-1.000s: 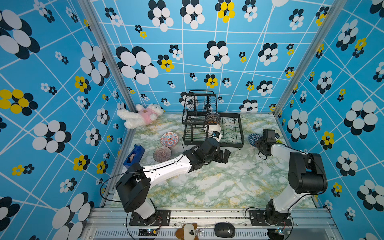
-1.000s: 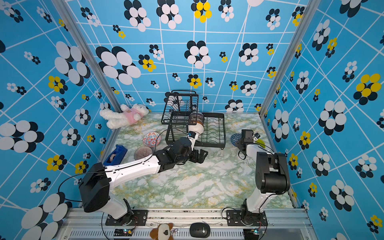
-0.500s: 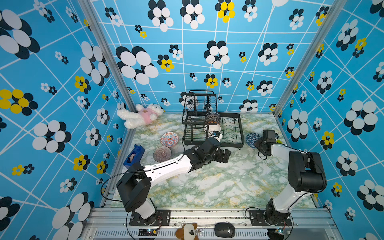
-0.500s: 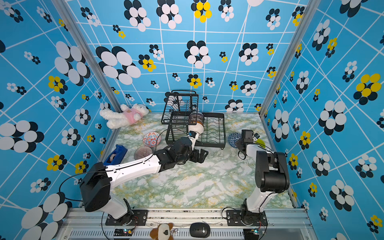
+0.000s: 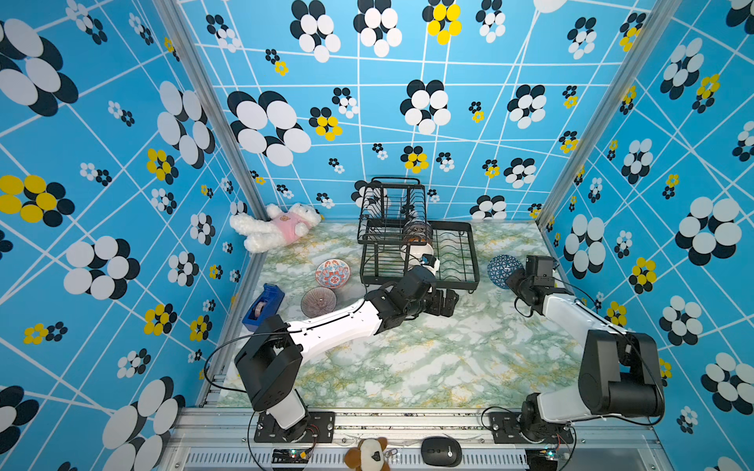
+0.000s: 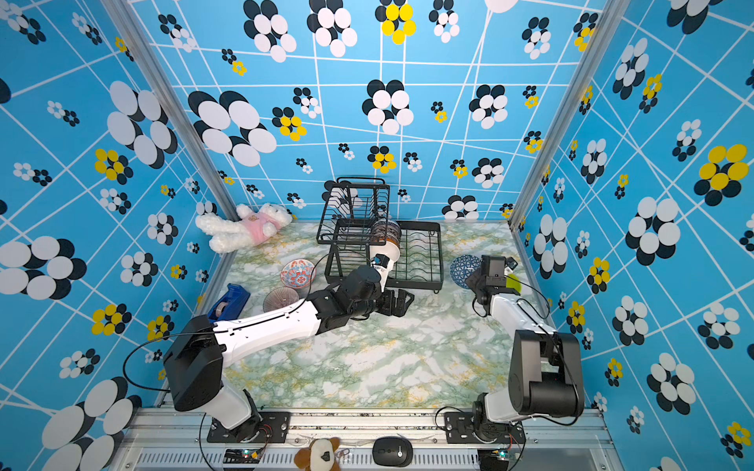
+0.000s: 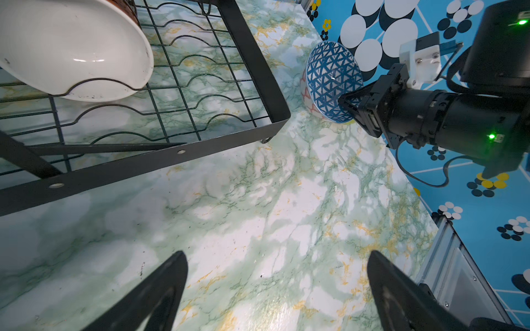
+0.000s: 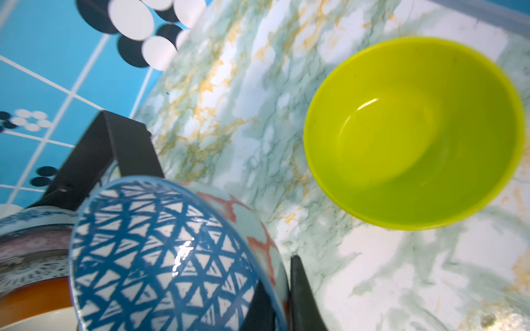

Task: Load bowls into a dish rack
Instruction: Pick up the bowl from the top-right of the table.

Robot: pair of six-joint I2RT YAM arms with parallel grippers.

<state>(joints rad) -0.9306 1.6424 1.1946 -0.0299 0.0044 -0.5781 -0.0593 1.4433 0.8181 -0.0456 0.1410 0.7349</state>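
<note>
My right gripper (image 5: 515, 281) (image 6: 475, 281) (image 8: 282, 275) is shut on the rim of a blue-and-white patterned bowl (image 5: 502, 267) (image 6: 464, 267) (image 7: 329, 80) (image 8: 172, 252). That bowl is tipped on edge just right of the dish rack (image 5: 475, 257) (image 6: 442, 257) (image 7: 252, 57). A white bowl (image 5: 416, 248) (image 7: 71, 48) and a dark patterned bowl (image 5: 417, 231) stand in the rack's slots. A lime green bowl (image 8: 415, 134) sits upright beside the right arm. My left gripper (image 5: 446, 304) (image 6: 402, 301) (image 7: 275, 255) hangs open and empty before the rack. A floral bowl (image 5: 332, 272) and a purplish ribbed bowl (image 5: 318, 301) lie left of it.
A white plush toy (image 5: 277, 228) lies in the back left corner. A blue tape dispenser (image 5: 263, 306) rests by the left wall. The right wall runs close behind the right arm. Bare marble table (image 5: 428, 359) spreads in front of both grippers.
My right gripper has shut on the blue-and-white bowl's rim, and the bowl has tipped up onto its edge. The left arm has hardly moved.
</note>
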